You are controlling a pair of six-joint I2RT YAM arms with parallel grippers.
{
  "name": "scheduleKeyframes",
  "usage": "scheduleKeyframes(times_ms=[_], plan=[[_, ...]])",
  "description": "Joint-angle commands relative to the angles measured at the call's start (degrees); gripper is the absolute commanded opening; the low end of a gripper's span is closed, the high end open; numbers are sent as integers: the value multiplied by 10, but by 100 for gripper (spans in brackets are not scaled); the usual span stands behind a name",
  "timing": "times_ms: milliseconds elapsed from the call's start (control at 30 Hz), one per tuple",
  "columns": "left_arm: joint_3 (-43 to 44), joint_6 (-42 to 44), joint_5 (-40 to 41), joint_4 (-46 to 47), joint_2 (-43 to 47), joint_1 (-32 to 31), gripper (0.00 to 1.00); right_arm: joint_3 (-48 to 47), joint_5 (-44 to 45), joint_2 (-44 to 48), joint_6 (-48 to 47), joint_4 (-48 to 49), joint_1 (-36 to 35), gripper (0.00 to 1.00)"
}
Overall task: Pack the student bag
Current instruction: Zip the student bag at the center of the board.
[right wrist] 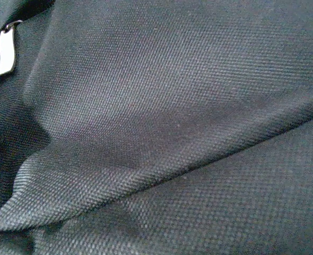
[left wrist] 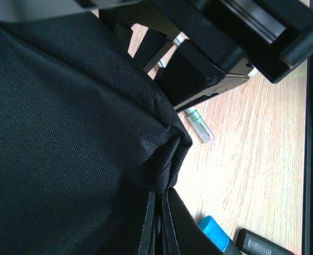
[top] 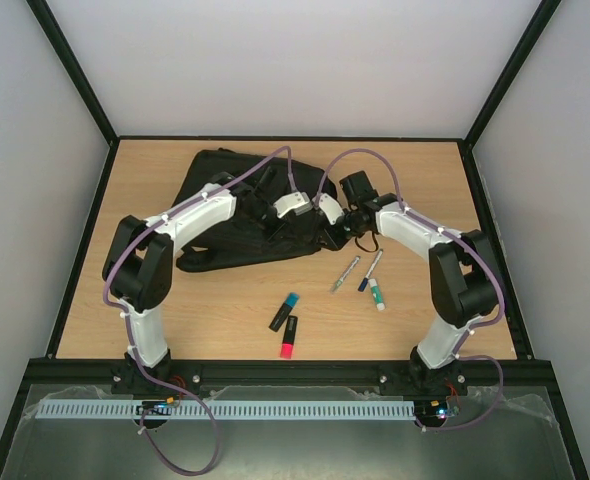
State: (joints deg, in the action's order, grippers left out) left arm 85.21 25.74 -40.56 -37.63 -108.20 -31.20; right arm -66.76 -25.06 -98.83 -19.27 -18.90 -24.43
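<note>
Top external view put the left gripper (top: 278,222) closed tight over the student bag (top: 225,250), though whether it pinched cloth could not be told. The right gripper (top: 327,232) hung at the bag's right end; how wide its jaws stood was hidden, its own camera filled by black fabric and a zip pull (right wrist: 5,50). The bag lay flat mid-table, long axis left to right, directly beneath both. The pens (top: 363,272) lay just beside its near edge, closer to the right arm.

student bag (top: 215,170): black weave | table (top: 175,300): pale woodgrain | teal highlighter (top: 284,312): teal-black | red highlighter (top: 289,337): red-black
</note>
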Motion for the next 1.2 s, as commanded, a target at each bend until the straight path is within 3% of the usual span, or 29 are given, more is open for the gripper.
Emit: scheduleKeyframes(times_ms=[0,200,500,1167], plan=[[25,8,-37,-7,4,4,2,1,7,-11,-2,15,-8,27],[22,14,-34,-10,5,4,2,8,11,-6,-13,3,-7,13],[11,43,-23,-31,10,5,2,23,25,13,-33,-23,-6,2],[-143,175,71,-55,99,-5,2,-15,73,-16,-84,-74,15,1]])
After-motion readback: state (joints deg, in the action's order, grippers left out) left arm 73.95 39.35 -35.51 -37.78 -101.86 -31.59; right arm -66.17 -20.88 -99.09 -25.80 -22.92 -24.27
